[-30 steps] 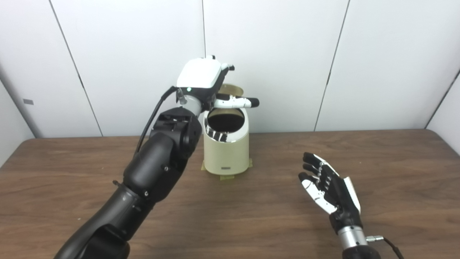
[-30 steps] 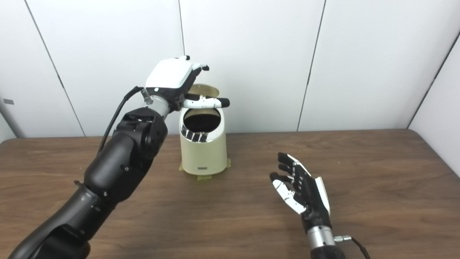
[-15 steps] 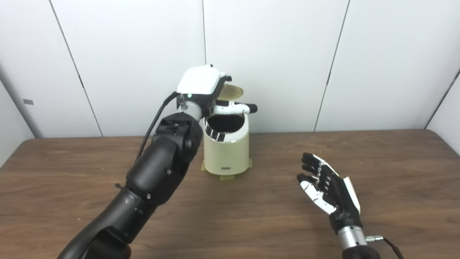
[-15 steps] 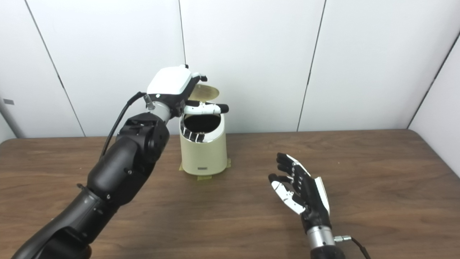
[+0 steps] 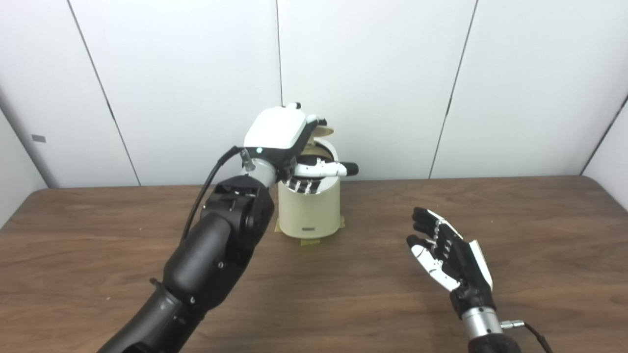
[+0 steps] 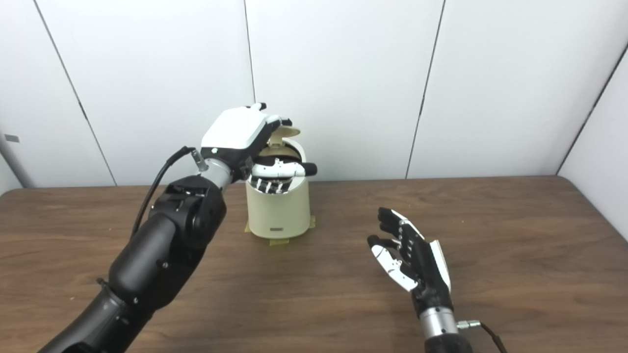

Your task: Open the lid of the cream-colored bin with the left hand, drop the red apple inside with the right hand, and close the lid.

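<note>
The cream-colored bin (image 5: 309,211) stands at the back middle of the table. Its lid (image 5: 325,131) is tilted low over the dark mouth, only a sliver showing behind my left hand (image 5: 282,135). That hand lies over the bin's top, fingers reaching onto the lid and mostly hidden behind the white back of the hand, thumb (image 5: 326,169) stretched out across the opening. My right hand (image 5: 444,250) hovers over the table to the right of the bin, palm turned inward, fingers close together, holding nothing. No red apple shows in either view.
Yellow tape (image 5: 309,241) sticks out from under the bin's base. The brown wooden table (image 5: 343,299) runs to a white panelled wall (image 5: 392,73) just behind the bin. A cable (image 5: 532,331) leaves my right wrist.
My left hand has dropped down over the bin, and the lid has swung from nearly upright to low over the opening. The right hand has stayed in place.
</note>
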{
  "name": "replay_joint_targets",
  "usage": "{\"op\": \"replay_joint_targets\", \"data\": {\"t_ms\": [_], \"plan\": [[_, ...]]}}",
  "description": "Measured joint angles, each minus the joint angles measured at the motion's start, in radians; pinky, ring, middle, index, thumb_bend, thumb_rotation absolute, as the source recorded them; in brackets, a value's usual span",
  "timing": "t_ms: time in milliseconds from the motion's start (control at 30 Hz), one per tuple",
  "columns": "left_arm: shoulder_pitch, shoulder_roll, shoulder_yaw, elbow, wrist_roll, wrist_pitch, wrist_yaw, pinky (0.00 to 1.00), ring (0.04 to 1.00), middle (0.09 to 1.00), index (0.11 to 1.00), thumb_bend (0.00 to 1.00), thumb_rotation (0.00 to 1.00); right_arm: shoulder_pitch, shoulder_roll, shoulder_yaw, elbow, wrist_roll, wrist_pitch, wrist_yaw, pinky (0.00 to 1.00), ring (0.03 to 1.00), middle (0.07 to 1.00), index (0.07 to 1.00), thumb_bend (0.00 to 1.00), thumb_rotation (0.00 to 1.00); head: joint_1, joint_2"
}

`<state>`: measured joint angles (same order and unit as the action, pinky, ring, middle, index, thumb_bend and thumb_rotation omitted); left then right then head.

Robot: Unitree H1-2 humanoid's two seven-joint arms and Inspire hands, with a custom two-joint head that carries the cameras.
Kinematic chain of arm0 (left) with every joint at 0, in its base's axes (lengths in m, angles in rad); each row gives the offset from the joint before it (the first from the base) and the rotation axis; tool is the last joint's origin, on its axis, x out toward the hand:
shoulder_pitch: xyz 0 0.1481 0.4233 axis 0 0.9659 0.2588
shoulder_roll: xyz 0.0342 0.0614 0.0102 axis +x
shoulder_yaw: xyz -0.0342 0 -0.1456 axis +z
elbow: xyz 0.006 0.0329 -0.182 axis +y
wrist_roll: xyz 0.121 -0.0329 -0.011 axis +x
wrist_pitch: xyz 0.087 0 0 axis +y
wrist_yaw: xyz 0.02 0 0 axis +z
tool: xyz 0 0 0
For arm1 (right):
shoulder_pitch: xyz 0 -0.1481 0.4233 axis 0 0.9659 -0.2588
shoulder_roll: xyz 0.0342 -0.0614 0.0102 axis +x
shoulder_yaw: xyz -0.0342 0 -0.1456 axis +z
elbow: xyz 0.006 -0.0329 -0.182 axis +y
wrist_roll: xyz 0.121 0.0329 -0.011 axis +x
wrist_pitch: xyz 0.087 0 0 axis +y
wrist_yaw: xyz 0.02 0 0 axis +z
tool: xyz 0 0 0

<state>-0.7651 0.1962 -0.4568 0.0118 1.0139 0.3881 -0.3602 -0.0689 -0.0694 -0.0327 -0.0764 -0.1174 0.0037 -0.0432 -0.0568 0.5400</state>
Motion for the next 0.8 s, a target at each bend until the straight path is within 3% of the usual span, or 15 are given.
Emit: {"op": "replay_joint_targets", "data": {"t_ms": [333,433,800], "plan": [[0.054,-0.004,-0.007,-0.066,0.037,-0.013,-0.01,1.0,0.99,0.857,0.835,1.0,0.95,0.0,0.001,0.0,-0.005,-0.001,0.007,0.0,0.72,0.824,0.83,0.806,0.14,0.39,-0.002,0.003],[0.068,-0.005,-0.007,-0.073,0.048,-0.013,-0.019,1.0,0.987,0.851,0.835,1.0,0.96,0.0,0.001,0.0,-0.011,-0.002,0.007,0.0,0.72,0.821,0.827,0.804,0.14,0.42,-0.002,0.003],[0.125,-0.006,-0.006,-0.041,0.057,-0.019,-0.027,1.0,0.992,0.864,0.845,1.0,0.96,0.0,0.004,0.0,-0.021,0.013,0.035,0.004,0.71,0.818,0.826,0.807,0.15,0.4,-0.005,-0.003]]}}
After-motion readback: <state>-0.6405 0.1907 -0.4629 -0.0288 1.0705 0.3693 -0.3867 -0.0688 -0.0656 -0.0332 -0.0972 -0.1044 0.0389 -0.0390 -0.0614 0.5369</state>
